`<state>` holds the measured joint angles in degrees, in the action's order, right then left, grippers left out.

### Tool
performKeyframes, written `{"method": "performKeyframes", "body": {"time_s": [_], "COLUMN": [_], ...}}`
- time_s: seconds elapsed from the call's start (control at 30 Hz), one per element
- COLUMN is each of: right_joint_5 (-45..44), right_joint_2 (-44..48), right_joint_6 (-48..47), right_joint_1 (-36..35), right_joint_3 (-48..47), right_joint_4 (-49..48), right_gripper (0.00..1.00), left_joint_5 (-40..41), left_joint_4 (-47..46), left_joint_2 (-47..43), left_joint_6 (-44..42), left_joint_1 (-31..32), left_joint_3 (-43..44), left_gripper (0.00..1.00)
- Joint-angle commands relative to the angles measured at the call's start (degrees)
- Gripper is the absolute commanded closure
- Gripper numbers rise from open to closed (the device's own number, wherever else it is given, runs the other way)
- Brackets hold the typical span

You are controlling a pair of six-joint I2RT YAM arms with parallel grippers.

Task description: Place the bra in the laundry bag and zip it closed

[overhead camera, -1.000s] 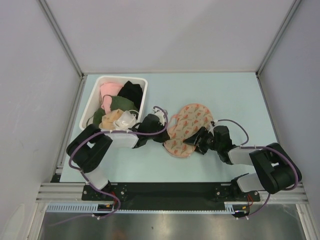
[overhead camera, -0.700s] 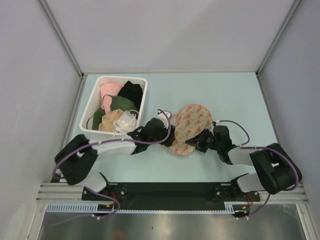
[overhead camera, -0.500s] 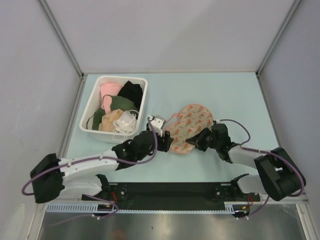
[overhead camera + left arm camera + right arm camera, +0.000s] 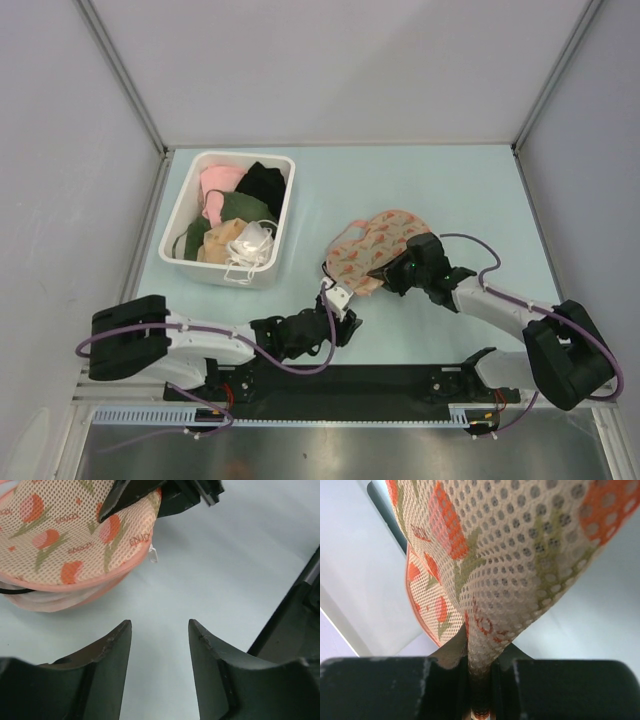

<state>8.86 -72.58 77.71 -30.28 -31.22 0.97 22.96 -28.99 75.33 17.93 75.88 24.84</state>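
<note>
Pale-blue counter (image 4: 470, 190), right of centre: beige-pink mesh clamshell laundry bag (image 4: 372, 243), soft, light and floppy, pinched at its near rim by the right pincer (image 4: 479, 672). Left pincer (image 4: 160, 630) gapes empty near the counter's near edge. Small black bra is unseen, probably inside the bag; only a thin black strap (image 4: 10, 591) shows at the seam. Best hold: the pink zipper edge.

Bra (image 4: 11, 591): body hidden inside the laundry bag (image 4: 65, 535); only a thin black strap shows at its seam.
Laundry bag: cut off by the top and left edges in the left wrist view; overfills the right wrist view; zipper state cannot be told.
Right gripper (image 4: 479, 690): fingertips buried in the pinched mesh fold.
</note>
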Motion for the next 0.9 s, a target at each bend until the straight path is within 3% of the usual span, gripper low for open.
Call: {"method": "performKeyframes", "body": {"time_s": [0.0,0.27,0.43,0.6,0.73,0.87], "right_joint_5": [-5.8,-12.8,-15.8,-16.2,-15.9,-16.9], "right_joint_2": [0.1,1.3,3.1,3.9,3.9,4.5], "right_joint_6": [6.8,16.2,18.6,19.2,20.0,20.1], "right_joint_1": [-3.1,-8.7,-9.8,-10.2,-11.2,-11.9], "right_joint_3": [-3.8,-4.1,-4.1,-4.0,-3.6,-3.9], "right_joint_4": [4.6,7.6,9.9,10.5,9.8,10.9], "right_gripper": [0.92,0.93,0.94,0.94,0.96,0.98], "left_joint_5": [7.3,13.9,15.7,18.0,21.1,23.4], "left_joint_4": [-7.6,-8.3,-8.8,-7.4,-5.0,1.6], "left_joint_2": [3.8,9.9,11.8,13.2,14.6,16.2], "left_joint_6": [3.6,3.7,4.6,4.7,4.2,6.6], "left_joint_1": [0.7,0.8,0.8,0.7,0.7,-0.1], "left_joint_3": [2.9,8.8,9.6,10.8,12.7,16.4], "left_gripper": [0.45,0.49,0.49,0.56,0.71,0.95]}}
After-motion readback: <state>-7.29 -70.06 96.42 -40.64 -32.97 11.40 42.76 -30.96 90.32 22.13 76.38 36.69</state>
